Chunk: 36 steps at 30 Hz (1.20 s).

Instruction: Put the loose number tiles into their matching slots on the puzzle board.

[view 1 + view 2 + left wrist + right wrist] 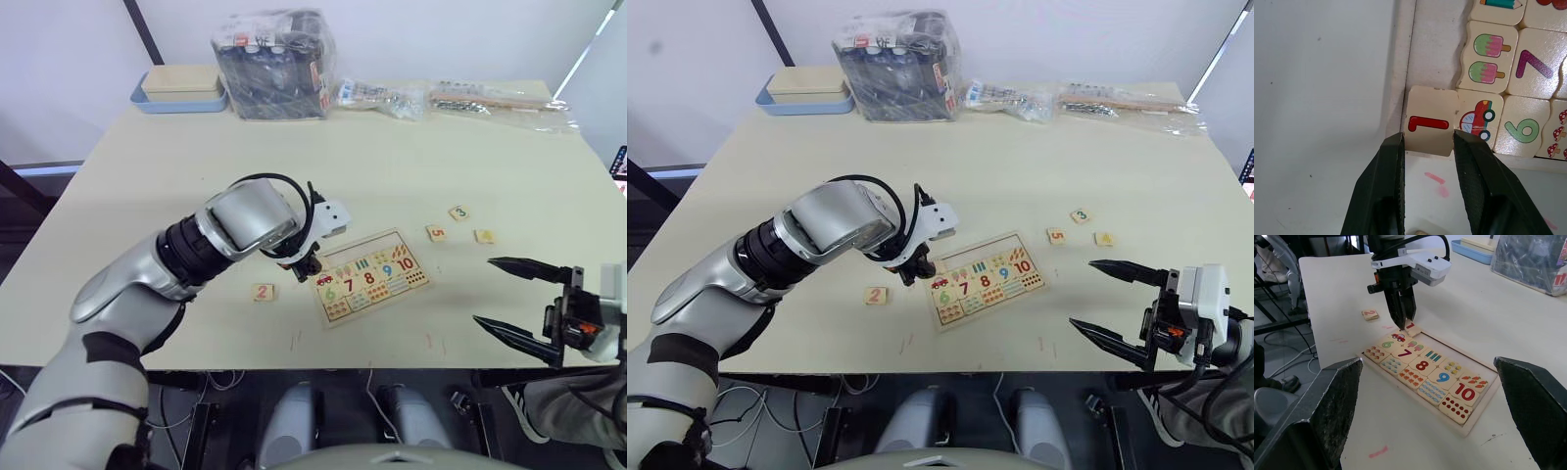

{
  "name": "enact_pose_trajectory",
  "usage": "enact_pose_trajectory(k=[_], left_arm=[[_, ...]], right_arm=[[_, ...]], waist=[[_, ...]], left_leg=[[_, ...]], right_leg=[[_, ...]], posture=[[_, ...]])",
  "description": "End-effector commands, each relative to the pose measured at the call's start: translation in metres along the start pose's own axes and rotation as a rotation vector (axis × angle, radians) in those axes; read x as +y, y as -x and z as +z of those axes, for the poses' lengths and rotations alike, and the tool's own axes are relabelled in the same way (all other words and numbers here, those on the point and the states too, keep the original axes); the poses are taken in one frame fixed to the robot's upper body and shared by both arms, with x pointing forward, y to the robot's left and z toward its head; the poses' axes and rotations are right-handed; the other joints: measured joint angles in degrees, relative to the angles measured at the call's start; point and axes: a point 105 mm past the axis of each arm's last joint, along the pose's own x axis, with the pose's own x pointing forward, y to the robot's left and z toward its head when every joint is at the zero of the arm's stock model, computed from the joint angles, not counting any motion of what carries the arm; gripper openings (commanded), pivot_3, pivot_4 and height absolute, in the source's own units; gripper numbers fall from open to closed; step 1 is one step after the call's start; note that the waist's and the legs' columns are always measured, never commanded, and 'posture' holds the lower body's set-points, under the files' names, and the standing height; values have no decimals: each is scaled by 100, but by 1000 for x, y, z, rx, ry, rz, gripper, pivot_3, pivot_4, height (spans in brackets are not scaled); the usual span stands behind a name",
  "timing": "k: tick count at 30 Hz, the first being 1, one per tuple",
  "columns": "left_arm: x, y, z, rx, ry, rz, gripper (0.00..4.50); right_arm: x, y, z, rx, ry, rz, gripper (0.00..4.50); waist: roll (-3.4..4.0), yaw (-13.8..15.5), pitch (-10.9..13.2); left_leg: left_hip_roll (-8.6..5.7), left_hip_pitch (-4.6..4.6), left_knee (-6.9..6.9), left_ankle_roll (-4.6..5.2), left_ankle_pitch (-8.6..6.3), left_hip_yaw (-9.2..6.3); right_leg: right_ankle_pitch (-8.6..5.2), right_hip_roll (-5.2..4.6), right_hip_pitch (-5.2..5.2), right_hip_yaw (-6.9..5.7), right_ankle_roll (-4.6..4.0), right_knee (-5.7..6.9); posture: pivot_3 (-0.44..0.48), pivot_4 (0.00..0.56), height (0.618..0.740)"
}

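Tile 1 (1430, 126), pinched by left end effector (1427, 142), overlaps board (372, 276) corner.

Puzzle board (1476, 418): pale wood, smooth, printed colour pictures. Tile 1 (1431, 122): same pale wood, matt, glossy red digit. Left gripper (1427, 147) fingers (1382, 186): black, finely ribbed pads. Table (392, 157): cream, smooth, matt, faint red marks. Bags (274, 64): clear crinkled glossy plastic.

The left end effector (310, 264) hides the puzzle board's (370, 277) corner slot.
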Motion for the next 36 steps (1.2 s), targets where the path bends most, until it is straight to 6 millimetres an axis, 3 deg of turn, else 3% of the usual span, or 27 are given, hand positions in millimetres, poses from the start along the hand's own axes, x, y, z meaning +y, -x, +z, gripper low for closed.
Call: enact_pose_trajectory(k=[1,36], left_arm=[[2,5,4,-31,0,18,996],[-3,0,2,-43,-77,17,996]], right_arm=[[1,0,8,-19,39,-1,4500],[4,0,7,-19,30,-6,4500]], waist=[[0,0,0],[1,1,0]], left_leg=[[0,0,0,0,0,0],[-1,1,0,0,0,0]], right_leg=[[0,0,0,0,0,0],[0,0,0,0,0,0]], posture=[[0,150,740],[0,150,740]])
